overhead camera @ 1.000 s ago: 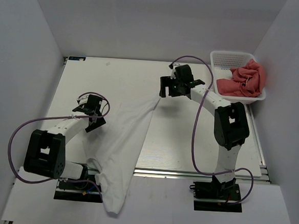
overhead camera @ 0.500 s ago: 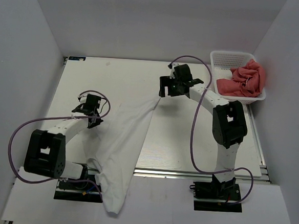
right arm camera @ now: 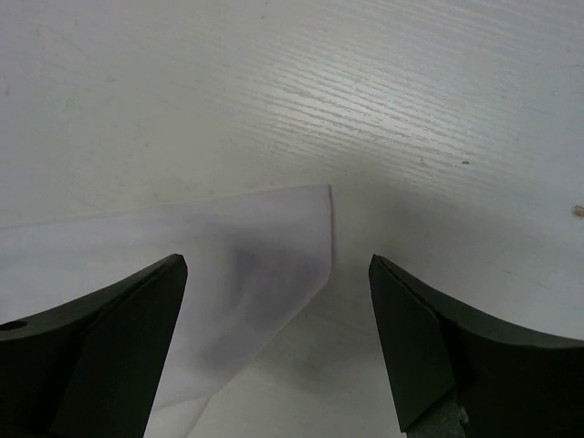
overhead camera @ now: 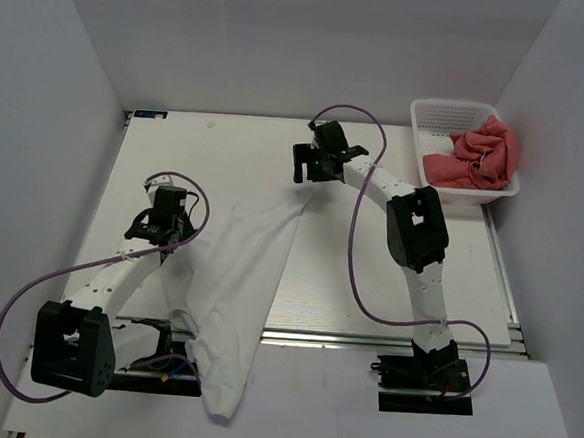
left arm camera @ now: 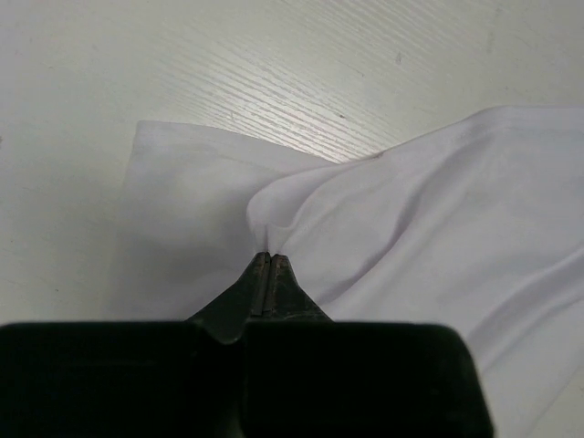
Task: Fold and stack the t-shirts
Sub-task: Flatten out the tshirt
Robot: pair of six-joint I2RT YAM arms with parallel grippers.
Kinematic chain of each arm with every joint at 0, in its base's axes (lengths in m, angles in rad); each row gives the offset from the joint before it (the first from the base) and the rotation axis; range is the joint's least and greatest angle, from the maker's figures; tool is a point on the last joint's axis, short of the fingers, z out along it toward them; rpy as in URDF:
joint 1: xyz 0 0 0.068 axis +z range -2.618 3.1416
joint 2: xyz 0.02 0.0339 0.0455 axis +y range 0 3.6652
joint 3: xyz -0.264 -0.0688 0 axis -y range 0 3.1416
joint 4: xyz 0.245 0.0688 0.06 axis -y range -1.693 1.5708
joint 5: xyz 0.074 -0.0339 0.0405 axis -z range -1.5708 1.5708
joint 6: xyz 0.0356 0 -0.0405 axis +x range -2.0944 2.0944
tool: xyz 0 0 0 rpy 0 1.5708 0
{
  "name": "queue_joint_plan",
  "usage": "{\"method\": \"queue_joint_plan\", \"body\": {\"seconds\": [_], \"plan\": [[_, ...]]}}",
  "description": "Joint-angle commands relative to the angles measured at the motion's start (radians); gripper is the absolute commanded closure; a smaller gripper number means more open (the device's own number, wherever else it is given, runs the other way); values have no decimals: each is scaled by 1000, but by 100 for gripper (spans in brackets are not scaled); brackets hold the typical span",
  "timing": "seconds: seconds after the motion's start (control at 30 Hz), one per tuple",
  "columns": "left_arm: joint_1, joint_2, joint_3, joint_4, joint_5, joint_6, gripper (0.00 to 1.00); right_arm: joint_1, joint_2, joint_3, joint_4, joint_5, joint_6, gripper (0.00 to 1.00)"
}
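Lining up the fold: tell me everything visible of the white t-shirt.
The white t-shirt is thin cloth, rumpled in a long diagonal strip on the table, near end hanging past the front edge. The shut left hand pinches a raised fold at its left side; its far corner lies between the fingers of the open right hand.

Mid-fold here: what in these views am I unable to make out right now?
1. Top view: how many coral-pink shirts lie in the basket; they are bunched together.
2. Left wrist view: how many layers of the white t-shirt the shut left gripper pinches; its own body covers the cloth below.
3. Right wrist view: how high the open right gripper hangs above the shirt's corner; there is no side view, and the top view is too small.
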Motion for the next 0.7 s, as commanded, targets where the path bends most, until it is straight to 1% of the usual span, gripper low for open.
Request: {"method": "queue_joint_plan", "body": {"seconds": [0.0, 0.2, 0.3, 0.33, 0.37, 0.4, 0.43, 0.47, 0.53, 0.6, 0.67], "plan": [[7, -23, -11, 16, 40, 26, 100, 12, 59, 98, -75, 97, 63, 14], [7, -42, -29, 26, 49, 36, 100, 26, 133, 144, -112, 157, 92, 20], [7, -53, -29, 35, 58, 36, 100, 30, 155, 135, -82, 148, 92, 34], [7, -62, -29, 35, 58, 46, 100, 27, 158, 135, -77, 140, 93, 49], [7, -62, -29, 35, 58, 46, 100, 30, 162, 133, -69, 131, 89, 60], [7, -62, -29, 35, 58, 46, 100, 32, 164, 133, -58, 126, 90, 69], [7, -62, -29, 35, 58, 46, 100, 30, 164, 130, -52, 122, 87, 83], [7, -71, -29, 35, 58, 46, 100, 30, 158, 129, -48, 119, 75, 100], [7, -71, -20, 35, 58, 46, 100, 32, 126, 114, -37, 119, 63, 100], [7, -71, 9, 35, 58, 46, 100, 30, 68, 71, 24, 114, 23, 100], [-3, -80, 41, 35, 40, 46, 100, 29, -36, -11, 86, 106, -25, 100]]}}
